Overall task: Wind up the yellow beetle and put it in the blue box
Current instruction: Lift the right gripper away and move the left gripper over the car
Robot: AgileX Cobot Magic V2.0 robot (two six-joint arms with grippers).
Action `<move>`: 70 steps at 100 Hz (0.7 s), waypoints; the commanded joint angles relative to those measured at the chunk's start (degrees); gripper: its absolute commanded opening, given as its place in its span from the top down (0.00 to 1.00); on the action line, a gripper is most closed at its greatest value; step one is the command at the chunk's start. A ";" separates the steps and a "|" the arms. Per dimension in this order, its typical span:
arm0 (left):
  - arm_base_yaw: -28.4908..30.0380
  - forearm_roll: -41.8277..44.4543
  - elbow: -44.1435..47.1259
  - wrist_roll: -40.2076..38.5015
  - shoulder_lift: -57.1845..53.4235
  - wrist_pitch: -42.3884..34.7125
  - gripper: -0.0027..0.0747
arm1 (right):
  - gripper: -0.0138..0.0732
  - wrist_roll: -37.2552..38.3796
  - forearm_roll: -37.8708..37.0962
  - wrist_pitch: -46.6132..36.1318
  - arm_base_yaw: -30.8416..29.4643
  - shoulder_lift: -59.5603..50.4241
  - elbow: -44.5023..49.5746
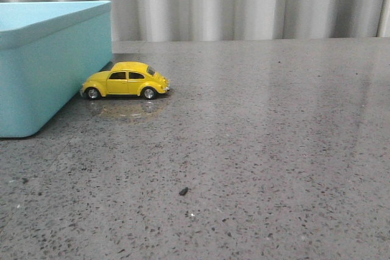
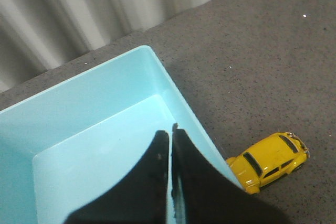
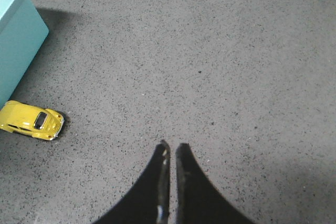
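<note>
The yellow beetle (image 1: 125, 80) stands on its wheels on the grey table, its nose close against the right wall of the blue box (image 1: 42, 71). The beetle also shows in the left wrist view (image 2: 270, 160) and the right wrist view (image 3: 31, 120). The box looks empty inside in the left wrist view (image 2: 100, 108). My left gripper (image 2: 171, 132) is shut and empty, above the box's inside. My right gripper (image 3: 172, 148) is shut and empty, above bare table well to the right of the beetle. Neither gripper shows in the front view.
The speckled grey table (image 1: 256, 150) runs back to a pale pleated curtain (image 1: 244, 1). A small dark speck (image 1: 183, 191) lies on the table near the front. The box corner shows in the right wrist view (image 3: 18, 40).
</note>
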 commanded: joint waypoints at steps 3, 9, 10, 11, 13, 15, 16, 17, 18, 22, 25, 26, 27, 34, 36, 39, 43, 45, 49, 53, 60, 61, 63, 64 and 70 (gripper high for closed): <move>-0.63 -5.90 -5.44 7.18 2.59 -1.32 0.94 | 0.90 -0.61 0.21 -5.34 -0.18 -4.08 2.00; -0.63 -9.36 -7.60 11.19 4.66 0.20 0.87 | 0.90 -0.61 0.21 -5.82 -0.18 -5.49 3.59; -0.63 -9.74 -7.84 11.62 4.90 0.45 0.84 | 0.90 -0.61 0.21 -5.82 -0.18 -5.63 3.75; -0.63 -10.14 -8.35 12.38 5.13 0.96 0.83 | 0.90 -0.61 0.21 -5.93 -0.18 -5.91 3.91; -0.63 -11.17 -9.08 13.07 5.82 1.78 0.78 | 0.90 -0.61 0.21 -6.07 -0.18 -6.31 4.36; -0.63 -12.11 -9.60 14.10 6.53 2.32 0.73 | 0.90 -0.61 0.21 -6.07 -0.18 -6.62 4.78; -0.63 -12.72 -10.06 14.75 6.97 2.82 0.71 | 0.90 -0.61 0.21 -6.07 -0.18 -6.87 5.03; -0.63 -13.01 -10.29 15.04 7.20 3.09 0.68 | 0.90 -0.61 0.21 -6.21 -0.18 -7.01 5.17; -0.63 -13.25 -10.74 15.26 7.42 3.60 0.66 | 0.90 -0.61 0.21 -6.21 -0.18 -7.26 5.30; -0.63 -14.31 -11.77 16.41 8.69 4.58 0.54 | 0.90 -0.61 0.21 -6.31 -0.18 -7.92 5.94; -0.63 -14.32 -12.77 16.43 9.50 5.44 0.47 | 0.90 -0.61 0.21 -6.34 -0.18 -8.51 6.25; -0.63 -14.32 -12.95 16.43 9.92 5.63 0.44 | 0.90 -0.61 0.21 -6.34 -0.18 -8.64 6.43; -0.63 -14.32 -13.32 16.43 10.11 5.94 0.43 | 0.90 -0.61 0.21 -6.34 -0.18 -8.76 6.40; -0.63 -14.32 -14.99 16.53 11.96 7.41 0.34 | 0.90 -0.61 0.21 -6.34 -0.18 -9.80 6.86; -0.63 -14.32 -15.30 16.66 12.47 7.75 0.33 | 0.90 -0.61 0.21 -6.34 -0.18 -10.02 6.86; -0.63 -14.32 -16.08 17.64 13.12 8.90 0.33 | 0.90 -0.61 0.21 -6.34 -0.18 -10.36 6.86; -0.96 -14.32 -16.91 20.92 14.03 10.66 0.33 | 0.90 -0.61 0.21 -6.25 -0.18 -10.64 6.95; -1.02 -14.32 -17.39 22.71 14.56 11.77 0.33 | 0.90 -0.61 0.21 -6.25 -0.18 -10.98 6.95; -1.72 -14.32 -18.25 26.03 15.44 13.98 0.33 | 0.90 -0.61 0.21 -6.25 -0.18 -11.16 6.95; -2.59 -14.32 -18.89 28.82 16.03 15.56 0.33 | 0.90 -0.61 0.21 -6.25 -0.18 -11.26 6.95; -4.18 -14.32 -19.23 34.41 17.04 16.86 0.33 | 0.90 -0.61 0.21 -6.04 -0.18 -11.98 6.95; -4.35 -14.32 -19.37 35.30 17.20 17.00 0.33 | 0.90 -0.61 0.21 -6.04 -0.18 -11.95 6.95; -4.83 -14.32 -19.49 36.48 17.46 17.30 0.33 | 0.90 -0.61 0.21 -6.04 -0.18 -12.11 6.95; -5.16 -14.32 -19.49 36.83 17.50 17.42 0.33 | 0.90 -0.61 0.21 -6.04 -0.18 -12.10 6.95; -6.29 -14.32 -19.49 39.49 18.26 17.44 0.33 | 0.90 -0.61 0.31 -6.04 -0.18 -12.10 6.95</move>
